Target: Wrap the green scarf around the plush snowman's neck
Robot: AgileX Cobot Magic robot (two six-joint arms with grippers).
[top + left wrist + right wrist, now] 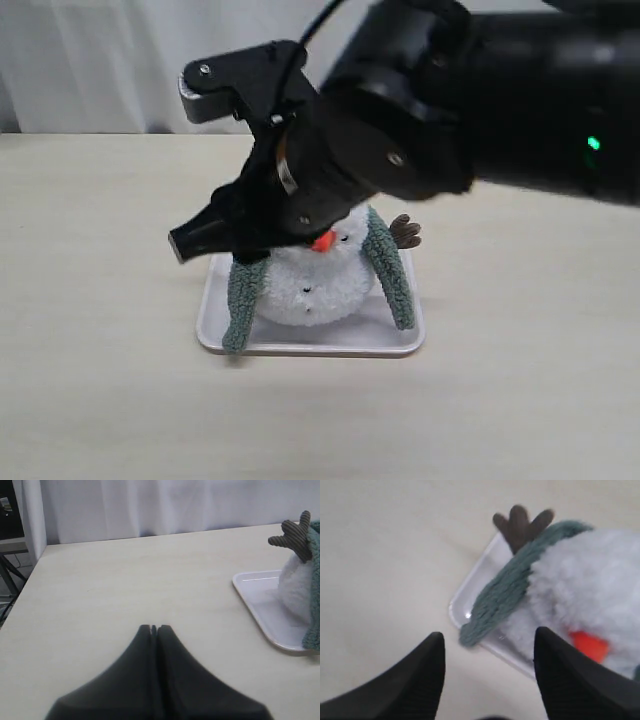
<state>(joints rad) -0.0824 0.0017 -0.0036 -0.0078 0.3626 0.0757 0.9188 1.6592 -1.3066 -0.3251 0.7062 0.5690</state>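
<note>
Hovering over the plush snowman on its tray, the right gripper holds its jaws spread and empty, likely to take an end of the green scarf draped over the snowman; the left gripper idles aside, jaws pressed together.

We see a bulky matte-black right arm with rounded joints, a small green light, silver screws and a thin black cable; the left gripper and right gripper have black tapered wedge fingers, the right's faintly ribbed

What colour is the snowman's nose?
Orange. The plush snowman shows its nose best in the right wrist view.
</note>
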